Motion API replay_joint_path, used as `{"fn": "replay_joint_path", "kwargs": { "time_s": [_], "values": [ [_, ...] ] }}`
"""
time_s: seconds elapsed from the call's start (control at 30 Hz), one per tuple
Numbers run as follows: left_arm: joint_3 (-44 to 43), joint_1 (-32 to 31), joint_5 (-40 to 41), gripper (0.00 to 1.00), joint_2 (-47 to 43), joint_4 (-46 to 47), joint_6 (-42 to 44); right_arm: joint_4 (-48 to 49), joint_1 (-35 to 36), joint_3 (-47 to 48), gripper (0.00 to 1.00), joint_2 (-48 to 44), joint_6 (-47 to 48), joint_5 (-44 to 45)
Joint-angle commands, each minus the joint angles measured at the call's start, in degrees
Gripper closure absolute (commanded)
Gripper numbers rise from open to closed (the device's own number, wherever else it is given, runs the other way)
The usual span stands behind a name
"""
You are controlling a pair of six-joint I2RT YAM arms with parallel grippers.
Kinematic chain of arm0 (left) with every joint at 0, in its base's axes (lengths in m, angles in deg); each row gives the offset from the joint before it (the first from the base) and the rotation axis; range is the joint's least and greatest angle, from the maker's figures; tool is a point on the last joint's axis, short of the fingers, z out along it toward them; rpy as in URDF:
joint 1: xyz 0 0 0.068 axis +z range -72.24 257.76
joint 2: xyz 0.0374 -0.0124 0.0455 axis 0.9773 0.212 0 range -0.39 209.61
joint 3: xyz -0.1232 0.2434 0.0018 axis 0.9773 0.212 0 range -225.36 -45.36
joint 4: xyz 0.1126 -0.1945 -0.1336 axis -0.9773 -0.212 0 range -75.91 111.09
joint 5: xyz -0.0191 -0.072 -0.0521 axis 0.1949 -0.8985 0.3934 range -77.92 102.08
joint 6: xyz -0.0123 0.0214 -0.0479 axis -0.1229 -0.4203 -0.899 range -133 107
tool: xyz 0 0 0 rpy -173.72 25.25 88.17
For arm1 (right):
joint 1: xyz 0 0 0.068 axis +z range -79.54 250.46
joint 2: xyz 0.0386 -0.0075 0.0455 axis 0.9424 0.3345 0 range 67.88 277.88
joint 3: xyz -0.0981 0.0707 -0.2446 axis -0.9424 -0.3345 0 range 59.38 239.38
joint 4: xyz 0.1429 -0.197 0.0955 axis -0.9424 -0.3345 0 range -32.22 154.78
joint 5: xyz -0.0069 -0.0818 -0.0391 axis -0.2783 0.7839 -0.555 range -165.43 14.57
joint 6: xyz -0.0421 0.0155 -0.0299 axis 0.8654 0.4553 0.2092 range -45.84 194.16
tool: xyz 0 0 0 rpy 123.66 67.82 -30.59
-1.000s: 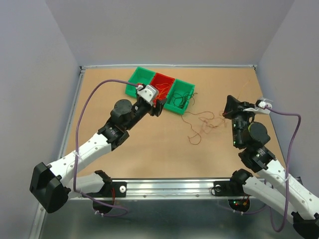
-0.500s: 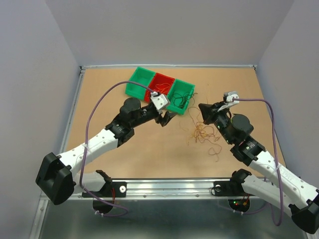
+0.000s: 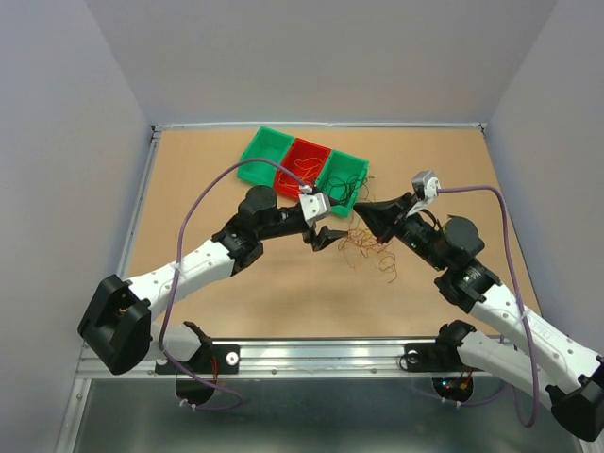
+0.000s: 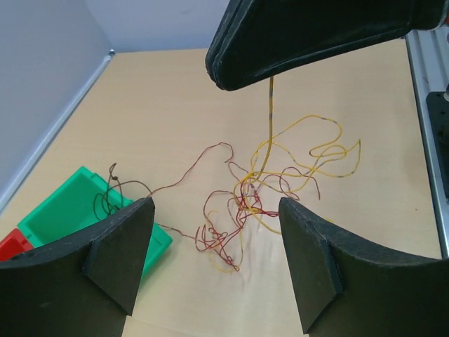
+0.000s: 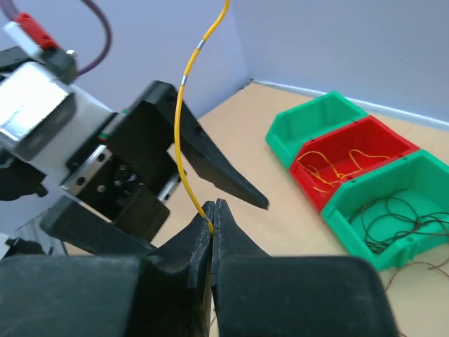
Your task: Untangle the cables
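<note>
From the top camera, the cables (image 3: 370,247) are seen as a loose wiry clump on the brown table (image 3: 264,302), which is enclosed by plain grey walls (image 3: 311,57). The clump lies just in front of a row of bins (image 3: 311,149), between the left gripper (image 3: 323,238) and the right gripper (image 3: 361,215), whose tips are set near each other. How the jaws stand cannot be told here.

In the left wrist view, the left gripper's fingers are spread wide with nothing held. Brown-red and yellow wires lie on the table below the gap. A yellow strand (image 4: 270,105) is stretched straight from the right gripper's tip into the clump.

In the right wrist view, the right gripper's jaws are pressed together on that strand. Here too the contents are plain: orange-yellow strands in the red bin (image 5: 372,140) and dark strands in the green bin (image 5: 351,226) beside it.
</note>
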Motion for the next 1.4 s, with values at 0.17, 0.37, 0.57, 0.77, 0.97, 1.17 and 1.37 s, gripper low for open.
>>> {"fn": "replay_joint_path", "kwargs": {
  "time_s": [0.17,0.37,0.57,0.77,0.97,1.17,1.37],
  "values": [
    [-1.9,-1.1,-5.4,0.25,2.5,7.9,-3.6,9.7,0.2,1.5,0.99,3.0,-3.1,-10.3],
    [-1.1,-2.4,-7.5,0.32,4.2,12.0,-4.3,12.9,0.2,4.2,0.99,7.1,-5.1,-10.4],
    [-0.9,-3.0,-5.8,0.48,8.0,12.7,-2.8,9.7,0.2,21.4,0.99,13.9,-7.3,-9.7],
    [-2.3,-3.6,-5.5,0.51,17.9,12.7,-2.5,-4.4,0.2,71.3,0.99,30.2,-12.2,-6.9],
    [-4.5,-4.9,-4.1,0.54,22.9,8.8,-0.8,-12.8,0.2,104.5,0.99,42.4,-12.8,4.2],
    [-9.0,-8.1,-0.1,0.54,26.5,0.7,3.1,-10.5,0.2,89.7,0.99,33.0,-9.5,8.3],
    [-8.0,-6.5,3.6,0.50,19.2,-1.6,3.7,-7.5,0.2,67.3,0.99,24.6,-4.7,12.6]
  ]
}}
